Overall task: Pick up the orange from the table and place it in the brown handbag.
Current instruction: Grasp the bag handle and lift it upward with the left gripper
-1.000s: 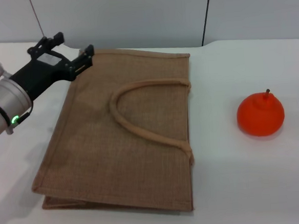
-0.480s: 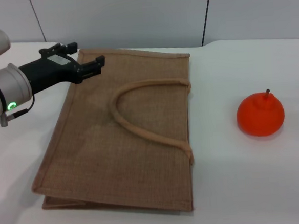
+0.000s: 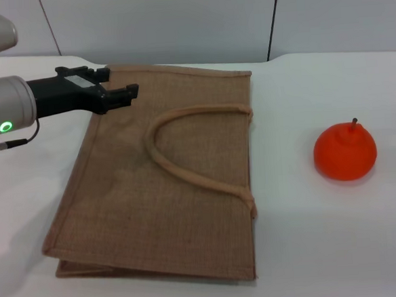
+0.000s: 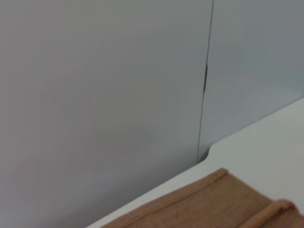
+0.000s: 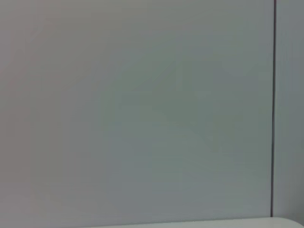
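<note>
Left end effector (image 3: 120,83) swung over brown handbag (image 3: 166,185) far edge, fingers apart, orange (image 3: 344,153) well clear

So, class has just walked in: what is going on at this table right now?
The left gripper is reaching in over the far left corner of the brown handbag, fingers open and holding nothing. The bag lies flat on the white table, one looped handle resting on top. The orange sits untouched on the table to the bag's right, stem up and well clear of it. The right gripper is not in view; its wrist camera shows mostly wall. Nothing has been picked up yet.
</note>
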Action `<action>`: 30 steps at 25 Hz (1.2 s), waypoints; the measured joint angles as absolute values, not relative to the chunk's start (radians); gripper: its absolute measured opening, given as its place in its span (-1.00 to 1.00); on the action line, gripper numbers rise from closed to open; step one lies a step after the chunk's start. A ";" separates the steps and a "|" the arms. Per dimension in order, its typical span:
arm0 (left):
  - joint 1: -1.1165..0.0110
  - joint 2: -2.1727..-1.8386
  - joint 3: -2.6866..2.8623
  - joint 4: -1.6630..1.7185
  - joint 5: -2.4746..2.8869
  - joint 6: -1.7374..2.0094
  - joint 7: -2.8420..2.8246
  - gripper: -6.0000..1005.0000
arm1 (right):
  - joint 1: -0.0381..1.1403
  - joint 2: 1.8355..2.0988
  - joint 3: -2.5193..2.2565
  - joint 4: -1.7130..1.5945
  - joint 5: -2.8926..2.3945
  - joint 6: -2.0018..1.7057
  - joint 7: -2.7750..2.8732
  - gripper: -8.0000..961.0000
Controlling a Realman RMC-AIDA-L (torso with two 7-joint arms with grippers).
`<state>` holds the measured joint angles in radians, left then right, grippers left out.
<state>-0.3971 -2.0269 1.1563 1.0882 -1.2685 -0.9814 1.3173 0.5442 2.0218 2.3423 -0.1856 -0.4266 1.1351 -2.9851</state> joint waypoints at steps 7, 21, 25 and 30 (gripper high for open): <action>-0.422 -2.026 1.151 1.085 -1.164 -0.977 1.345 0.42 | 0.545 2.022 2.341 -0.187 -0.431 1.140 -2.984 0.86; -0.489 -2.026 1.157 1.064 -1.117 -1.007 1.387 0.42 | 0.552 2.021 2.320 -0.192 -0.432 1.146 -2.956 0.86; -0.514 -2.026 1.149 1.065 -1.059 -1.035 1.374 0.42 | 0.552 2.021 2.313 -0.193 -0.433 1.146 -2.956 0.86; -0.523 -2.026 1.148 1.061 -1.012 -1.048 1.370 0.42 | 0.552 2.022 2.311 -0.194 -0.433 1.146 -2.955 0.86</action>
<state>-0.5227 -2.0258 1.1480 1.0613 -1.0122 -1.0480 1.3698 0.5523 2.0217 2.3106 -0.1944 -0.4326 1.1459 -2.9553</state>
